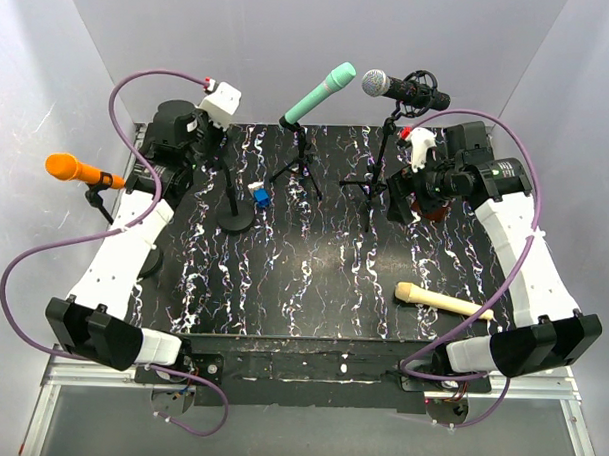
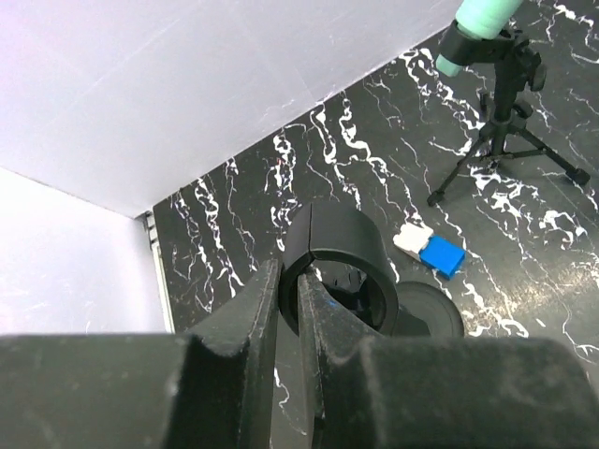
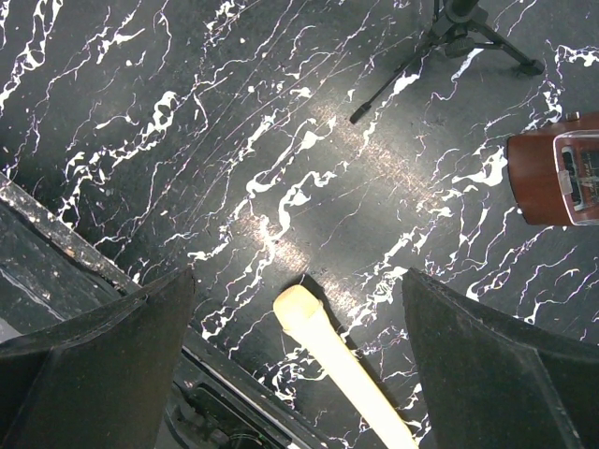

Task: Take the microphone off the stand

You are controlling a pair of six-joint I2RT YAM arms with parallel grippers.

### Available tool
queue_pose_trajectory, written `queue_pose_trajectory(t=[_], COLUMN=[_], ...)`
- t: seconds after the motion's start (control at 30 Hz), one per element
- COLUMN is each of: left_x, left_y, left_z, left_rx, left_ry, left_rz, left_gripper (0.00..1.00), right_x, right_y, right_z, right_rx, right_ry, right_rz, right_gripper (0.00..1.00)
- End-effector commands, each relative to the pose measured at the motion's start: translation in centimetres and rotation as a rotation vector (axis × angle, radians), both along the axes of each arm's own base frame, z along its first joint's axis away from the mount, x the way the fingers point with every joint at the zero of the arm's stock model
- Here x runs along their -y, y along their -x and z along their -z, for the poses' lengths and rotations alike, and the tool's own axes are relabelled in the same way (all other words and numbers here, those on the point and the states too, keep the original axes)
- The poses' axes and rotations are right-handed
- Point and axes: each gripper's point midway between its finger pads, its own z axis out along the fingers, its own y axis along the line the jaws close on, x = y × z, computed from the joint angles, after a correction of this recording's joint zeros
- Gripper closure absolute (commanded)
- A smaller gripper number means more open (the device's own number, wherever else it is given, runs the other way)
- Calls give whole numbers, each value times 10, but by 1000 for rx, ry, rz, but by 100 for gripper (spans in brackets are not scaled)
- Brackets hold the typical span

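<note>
One cream microphone (image 1: 442,300) is lying loose on the table (image 1: 312,288), seemingly already off. At the left wrist, the left gripper (image 2: 288,281) is pinching an empty clip (image 2: 342,248), probably steadying its stand (image 2: 432,316). At the right wrist, the right gripper (image 3: 295,281) is hanging wide open and empty over that microphone.

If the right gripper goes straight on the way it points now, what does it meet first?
Probably the bare table top just beyond the cream microphone: its head sits between the fingers of the open right gripper in the wrist view. Depth is unclear.
</note>
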Motion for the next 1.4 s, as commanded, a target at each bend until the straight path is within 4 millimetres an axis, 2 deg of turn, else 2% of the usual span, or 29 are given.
queue_pose_trajectory(t=[0.0, 0.03, 0.13, 0.2, 0.3, 0.37, 0.5, 0.6, 0.63, 0.73, 0.9, 1.03, 1.13, 1.27, 1.37], left_x=[-16, -17, -18, -15, -7, 10, 62, 104, 118, 142, 161, 163, 162, 161, 159], left_y=[-3, 0, 9, 16, 28, 38, 63, 78, 83, 87, 85, 85, 88, 86, 84], left_z=[-26, -26, -35, -42, -62, -78, -111, -118, -117, -117, -114, -110, -111, -112, -114], left_rx=[126, 120, 109, 100, 121, 129, 137, 70, 35, -27, -52, -54, -37, -16, 1], left_ry=[18, 25, 40, 41, 63, 97, 212, 326, 363, 454, 498, 506, 503, 490, 479], left_rz=[-78, -81, -70, -41, 22, 120, 420, 659, 734, 849, 908, 912, 907, 898, 886], left_gripper=[100, 95, 47, 29, 14, 9, 4, 2, 2, 2, 2, 2, 2, 2, 2], right_x=[-4, -5, -7, -9, -7, -4, 6, 8, 6, 4, -3, -7, -14, -28, -30], right_y=[-2, -1, 4, 10, 10, 6, -15, -35, -43, -67, -104, -135, -150, -167, -182], right_z=[-20, -24, -49, -75, -121, -145, -182, -202, -200, -214, -229, -225, -224, -204, -192], right_rx=[70, 79, 132, 197, 329, 410, 590, 708, 717, 834, 996, 1020, 1060, 1063, 1064], right_ry=[-30, -36, -72, -103, -166, -179, -154, -105, -86, -31, 19, 48, 63, 134, 187], right_rz=[-9, -11, -18, -51, -51, -49, -44, -103, -131, -180, -233, -252, -283, -380, -409], right_gripper=[2, 2, 2, 2, 2, 2, 2, 3, 4, 5, 2, 2, 2, 2, 5])
